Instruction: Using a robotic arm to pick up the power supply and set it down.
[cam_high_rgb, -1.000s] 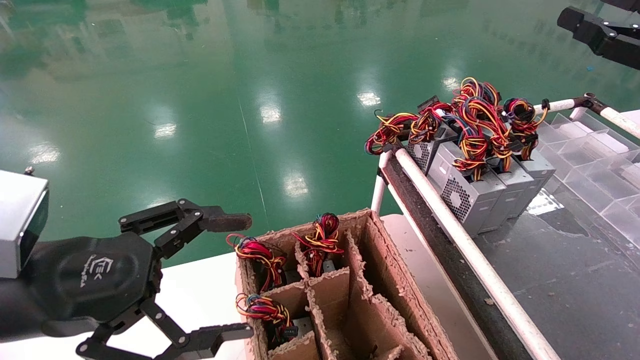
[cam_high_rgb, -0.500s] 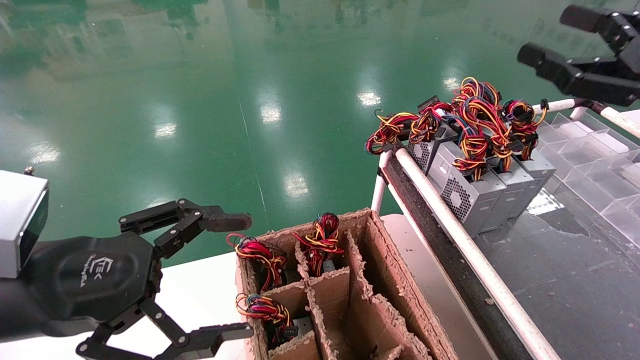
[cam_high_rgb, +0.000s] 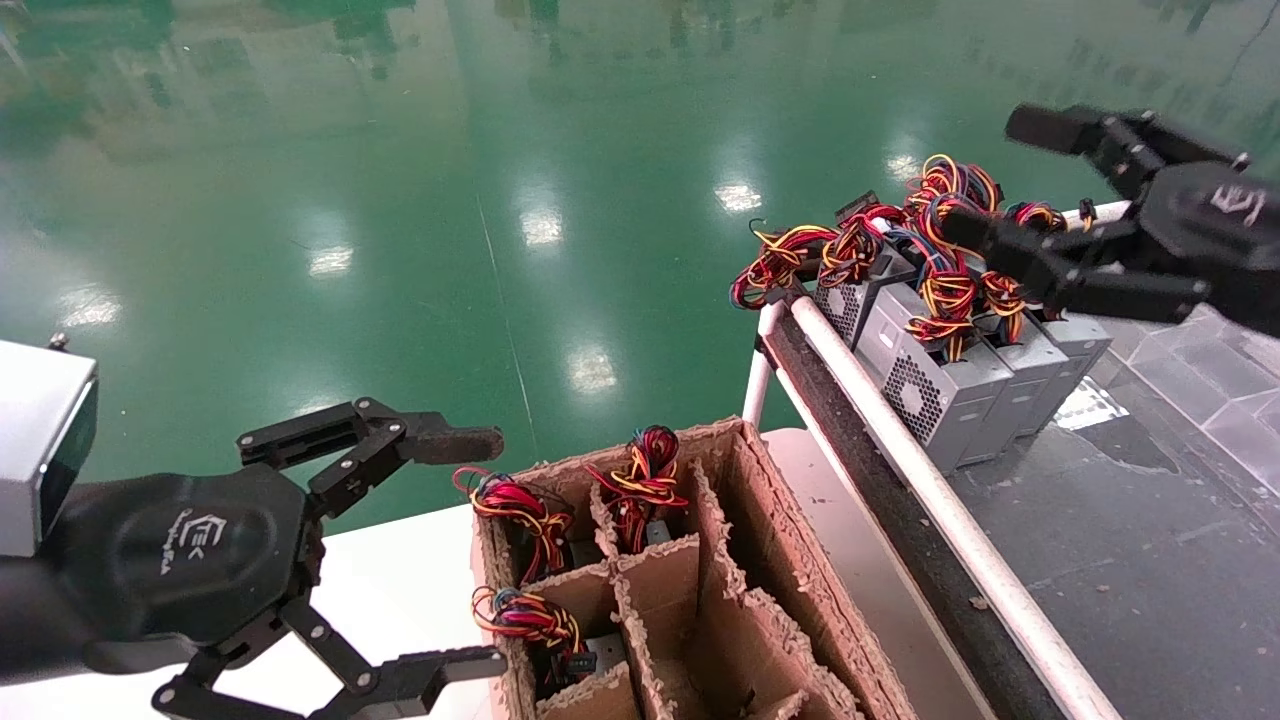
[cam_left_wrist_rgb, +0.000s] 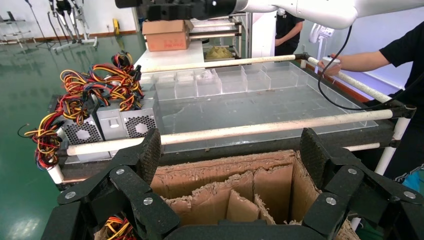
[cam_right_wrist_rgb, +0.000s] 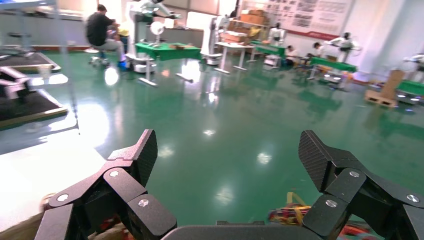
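power supplies (cam_high_rgb: 945, 385): grey boxes in a row on the dark cart top, just behind the white rail (cam_high_rgb: 930, 490), knotted wire bundles (cam_high_rgb: 940, 240) on top
right gripper (cam_high_rgb: 985, 185): over the row's wires, fingers spread wide, holding nothing
left gripper (cam_high_rgb: 470, 550): parked beside the cardboard divider box (cam_high_rgb: 720, 590), fingers apart, nothing held
divider box: three wired units in its cells nearest the left gripper

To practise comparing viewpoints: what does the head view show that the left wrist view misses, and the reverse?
Only the head view clearly shows the right gripper, open above the power supplies, and wire bundles inside the cardboard divider box. Only the left wrist view shows clear bins in full and a person's arm. Both show the supplies, the box and the open left gripper.
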